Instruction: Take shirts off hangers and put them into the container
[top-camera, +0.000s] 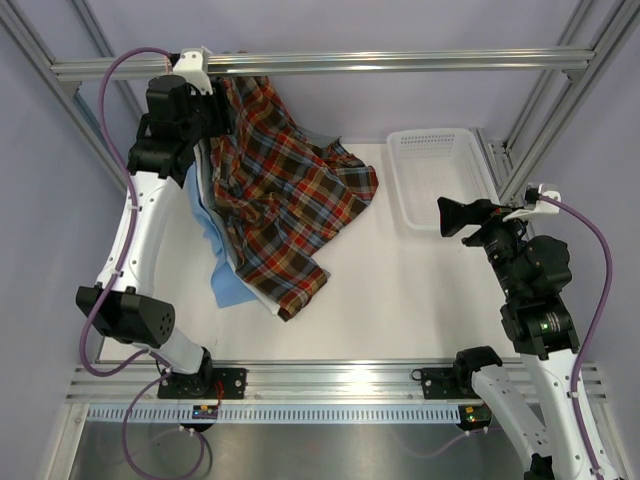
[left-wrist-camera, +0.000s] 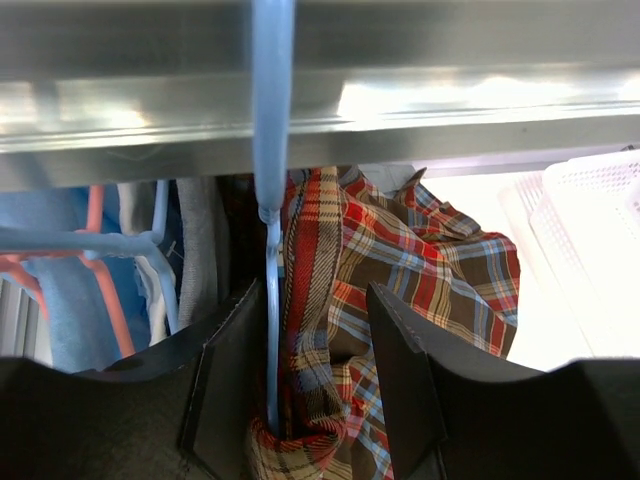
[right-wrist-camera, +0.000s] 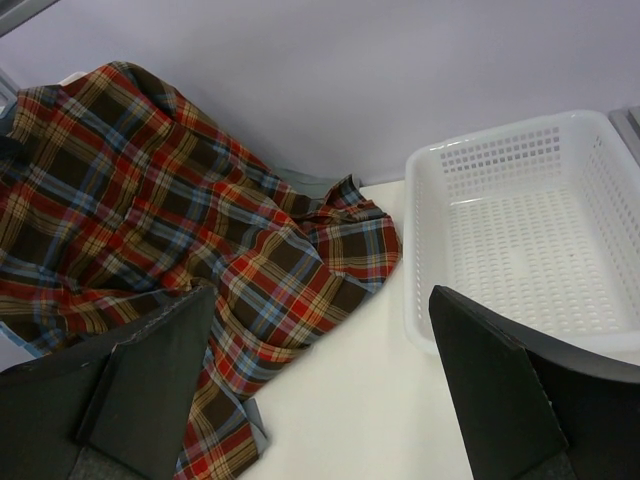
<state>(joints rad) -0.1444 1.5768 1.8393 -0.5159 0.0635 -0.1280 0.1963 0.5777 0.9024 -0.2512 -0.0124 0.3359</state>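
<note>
The plaid shirt (top-camera: 290, 200) hangs from the top rail and drapes down onto the table; it also shows in the wrist views (left-wrist-camera: 420, 260) (right-wrist-camera: 150, 190). Its light blue hanger (left-wrist-camera: 272, 150) hooks over the rail. My left gripper (top-camera: 215, 125) is up at the rail, and its jaws (left-wrist-camera: 312, 300) stand part open around the hanger's stem and the plaid collar, the left finger next to the stem. My right gripper (top-camera: 445, 215) hovers wide open and empty (right-wrist-camera: 320, 300) over the table beside the white container (top-camera: 440, 175), whose basket (right-wrist-camera: 500, 140) holds nothing.
Behind the plaid shirt hang a light blue shirt (top-camera: 225, 285), a grey one (left-wrist-camera: 200, 240) and a pink hanger (left-wrist-camera: 105, 290). The aluminium rail (top-camera: 400, 62) spans the back. Frame posts stand at both sides.
</note>
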